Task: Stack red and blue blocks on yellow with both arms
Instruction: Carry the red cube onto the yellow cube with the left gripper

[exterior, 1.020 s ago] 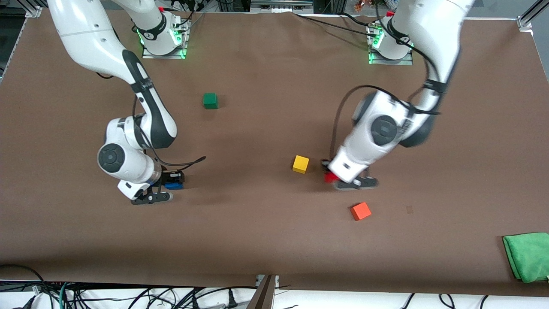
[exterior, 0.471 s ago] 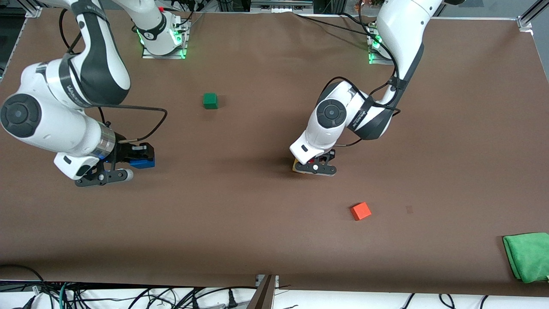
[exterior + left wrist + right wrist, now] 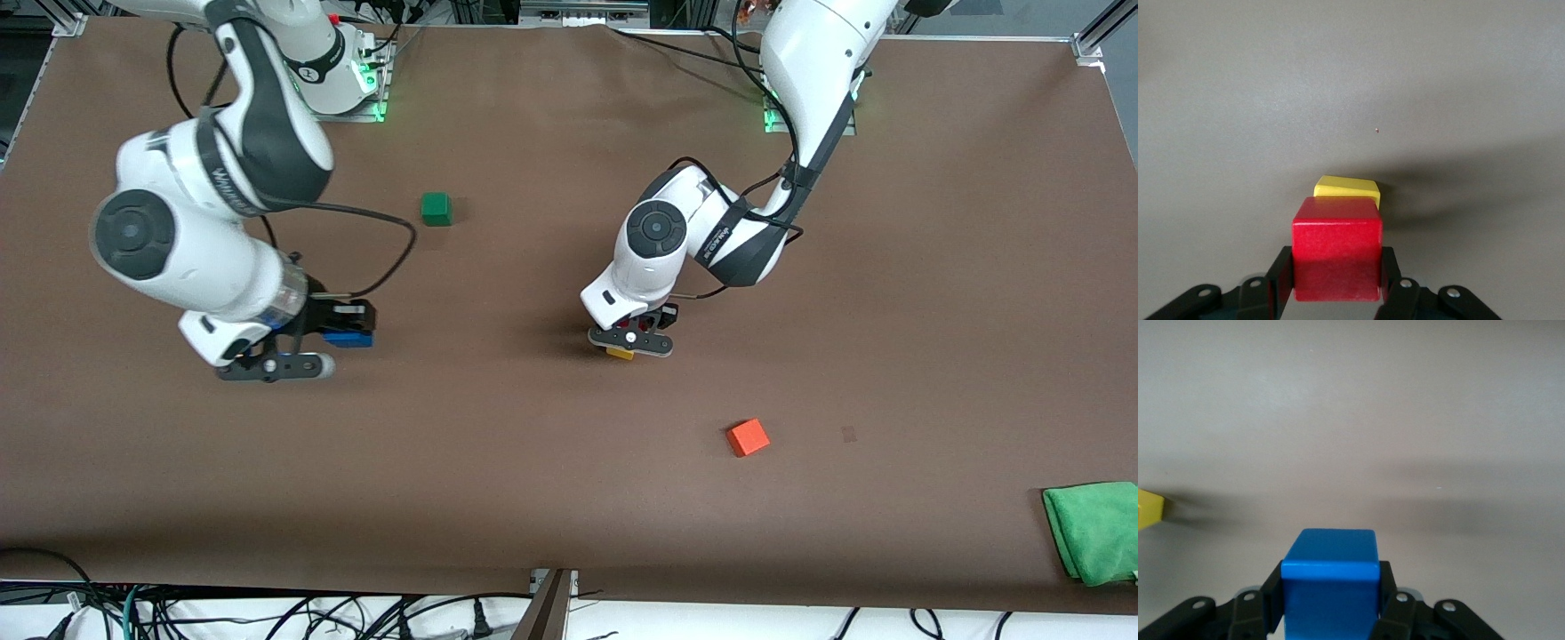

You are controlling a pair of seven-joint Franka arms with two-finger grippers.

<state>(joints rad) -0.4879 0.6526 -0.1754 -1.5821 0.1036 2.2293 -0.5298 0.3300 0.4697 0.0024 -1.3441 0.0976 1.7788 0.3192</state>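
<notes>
The left hand (image 3: 1336, 293) pinches the red cube (image 3: 1336, 250) by 2 flat sides above the yellow cube (image 3: 1346, 187), while the right hand (image 3: 1329, 607) clamps the blue cube (image 3: 1329, 588) over bare tabletop (image 3: 533, 480); these cubes look light and rigid.

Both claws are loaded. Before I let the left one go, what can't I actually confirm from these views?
- Front view: the left claw and wrist cover the red block and most of the yellow block.
- Left wrist view: the red block hides most of the yellow block; whether they touch is unclear.
- Front view: the right claw hides part of the blue block.
</notes>
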